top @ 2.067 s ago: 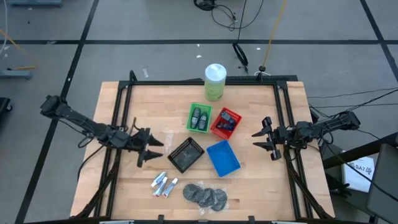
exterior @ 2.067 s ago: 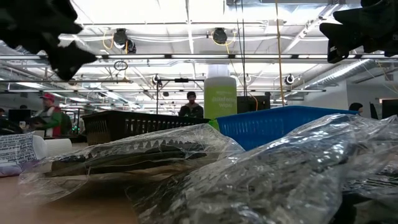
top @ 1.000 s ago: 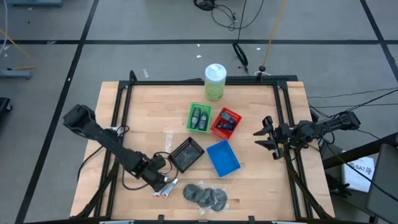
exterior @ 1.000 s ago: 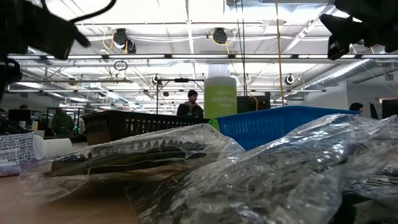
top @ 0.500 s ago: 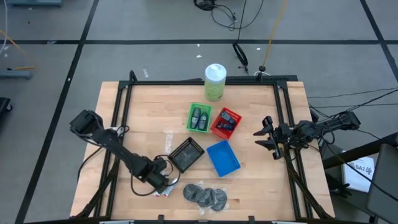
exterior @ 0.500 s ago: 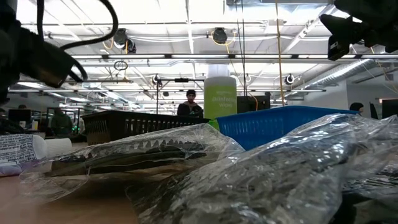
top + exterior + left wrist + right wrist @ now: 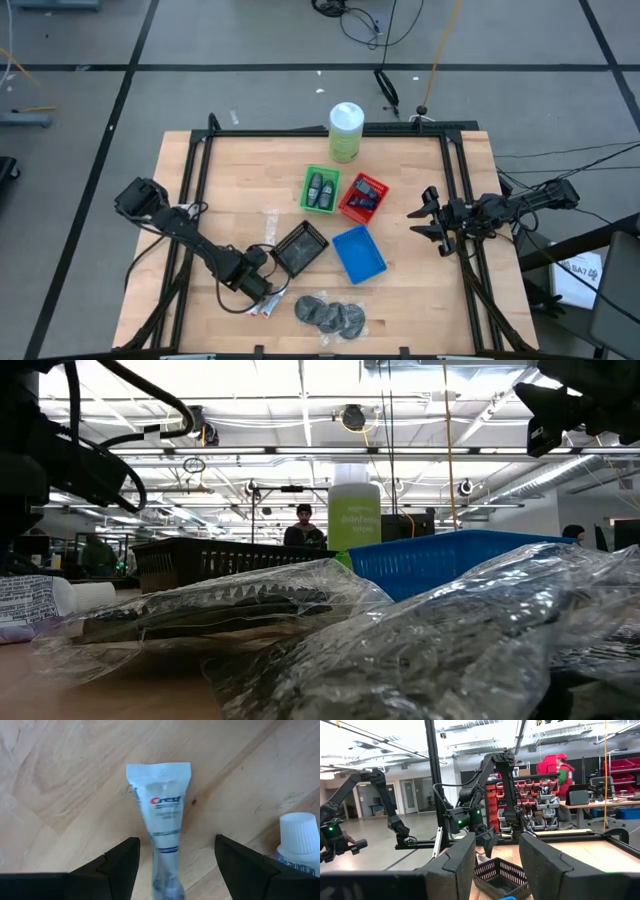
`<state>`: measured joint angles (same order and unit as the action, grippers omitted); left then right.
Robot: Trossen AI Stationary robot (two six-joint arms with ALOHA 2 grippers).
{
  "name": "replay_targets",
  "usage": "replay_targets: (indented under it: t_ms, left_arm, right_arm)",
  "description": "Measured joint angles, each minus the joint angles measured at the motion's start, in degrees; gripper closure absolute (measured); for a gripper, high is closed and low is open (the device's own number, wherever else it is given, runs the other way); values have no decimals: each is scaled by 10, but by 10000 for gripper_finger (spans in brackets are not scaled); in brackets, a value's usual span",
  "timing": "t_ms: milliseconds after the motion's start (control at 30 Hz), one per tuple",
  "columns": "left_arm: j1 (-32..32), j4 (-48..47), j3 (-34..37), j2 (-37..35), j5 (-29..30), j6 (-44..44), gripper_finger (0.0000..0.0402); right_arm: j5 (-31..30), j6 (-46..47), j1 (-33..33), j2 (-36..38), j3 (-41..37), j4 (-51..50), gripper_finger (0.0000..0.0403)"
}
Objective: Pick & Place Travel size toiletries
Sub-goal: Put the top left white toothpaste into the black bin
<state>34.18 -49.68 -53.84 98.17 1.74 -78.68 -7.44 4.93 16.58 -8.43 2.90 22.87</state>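
A white Crest tube (image 7: 161, 820) lies flat on the wooden table. My left gripper (image 7: 177, 845) points down over it, open, with one finger on each side of the tube's cap half and neither touching it. A second white tube (image 7: 298, 840) lies beside it. From above, my left gripper (image 7: 256, 288) covers most of the tubes (image 7: 268, 306). Several grey discs in clear wrap (image 7: 330, 314) lie near the front edge. Two dark bottles sit in the green tray (image 7: 321, 190). My right gripper (image 7: 430, 222) waits open at the table's right edge.
A black tray (image 7: 299, 247), a blue tray (image 7: 358, 253) and a red tray (image 7: 363, 197) holding dark items stand mid-table. A pale-green canister (image 7: 346, 132) stands at the far edge. A black frame rail (image 7: 190, 200) runs along the table's left side.
My left gripper has sunk lower over the white tubes near the table's front left, tipping to point more steeply downward, its fingers still apart. The tubes have stayed where they were.
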Motion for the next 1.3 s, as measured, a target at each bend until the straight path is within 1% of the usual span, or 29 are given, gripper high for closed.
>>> replay_targets:
  t_ms: [667, 767, 900, 1133, 1300]
  left_arm:
    - [-1, 1, 1, 1, 0, -9, 149]
    - [-1, 1, 1, 1, 0, -9, 155]
    - [-1, 3, 2, 1, -2, -9, 183]
    - [-1, 3, 2, 1, -1, -9, 259]
    - [-1, 2, 2, 1, -2, 3, 302]
  right_arm:
    - [0, 4, 0, 0, 0, 0, 261]
    - [0, 4, 0, 0, 0, 0, 261]
    - [0, 4, 0, 0, 0, 0, 261]
    - [0, 4, 0, 0, 0, 0, 261]
    - [0, 4, 0, 0, 0, 0, 261]
